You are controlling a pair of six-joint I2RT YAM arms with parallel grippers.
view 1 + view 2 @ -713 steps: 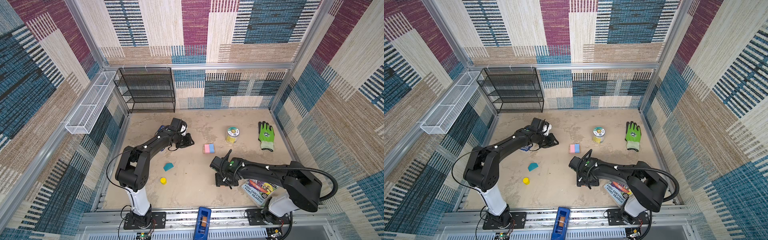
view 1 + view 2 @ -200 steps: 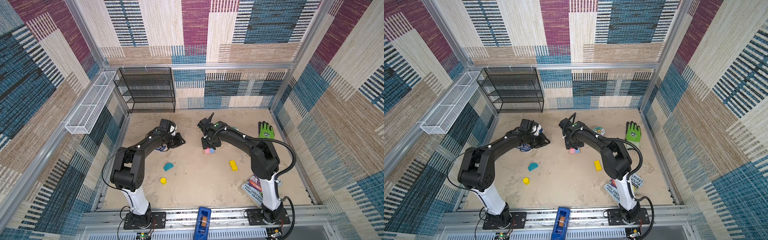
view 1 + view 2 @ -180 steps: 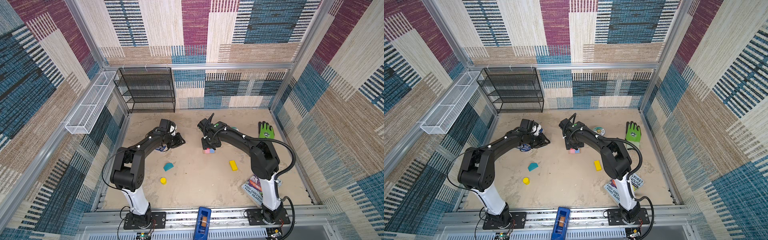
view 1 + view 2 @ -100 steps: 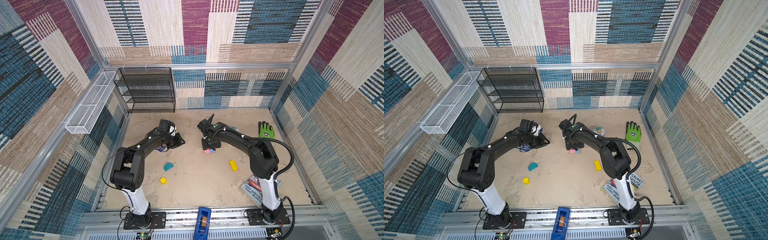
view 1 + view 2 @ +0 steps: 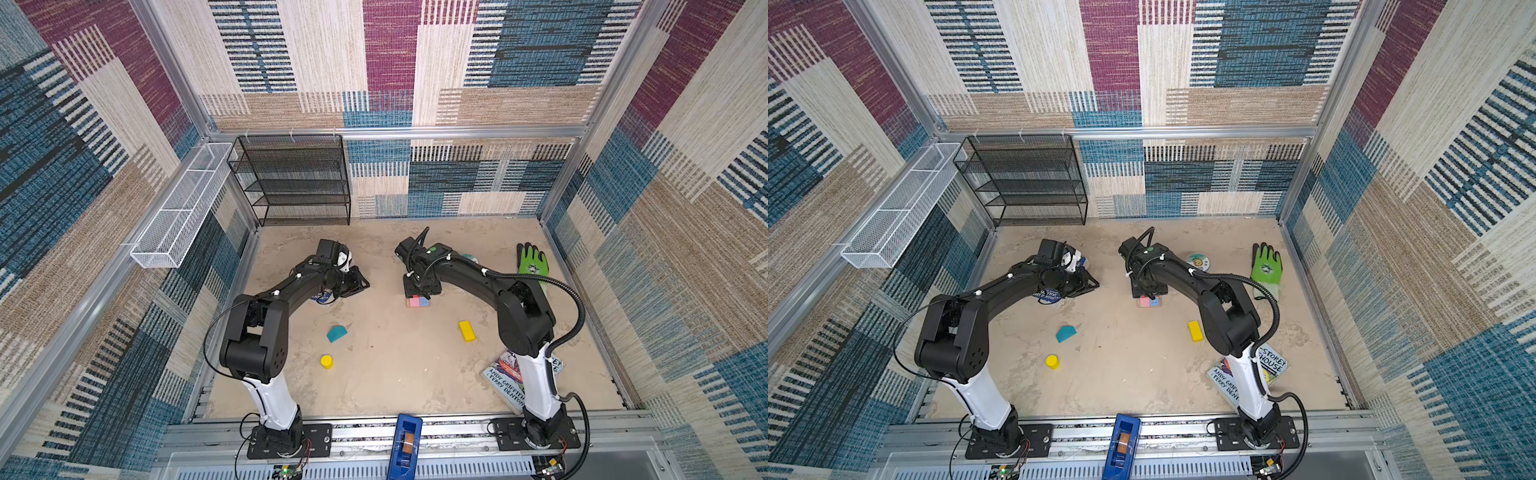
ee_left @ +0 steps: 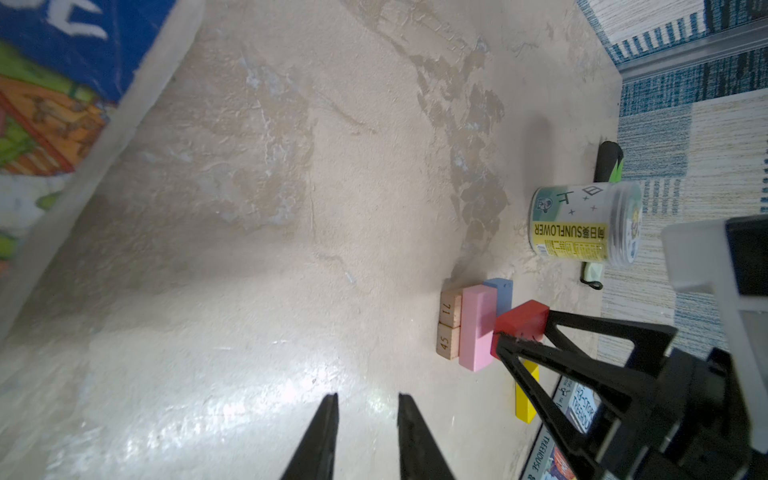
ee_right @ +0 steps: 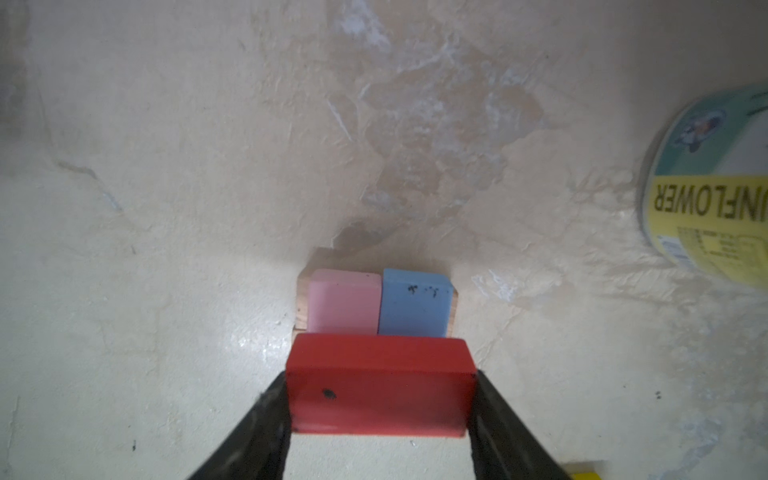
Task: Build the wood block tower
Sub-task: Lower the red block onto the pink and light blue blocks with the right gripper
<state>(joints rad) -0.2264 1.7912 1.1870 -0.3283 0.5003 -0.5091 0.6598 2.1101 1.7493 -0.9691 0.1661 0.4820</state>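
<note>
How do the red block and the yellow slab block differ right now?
The red block is clamped in the right gripper over the pink block and blue block; the yellow slab block lies free on the table, apart from them. Red lies crosswise to that pair; yellow touches no block. Both are painted slabs of similar shape.

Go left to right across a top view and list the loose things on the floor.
In order: teal house-shaped piece → pink and blue block stack → yellow block → green glove. Left out as overlapping others in left-to-right span: yellow cylinder, jar, books.
</note>
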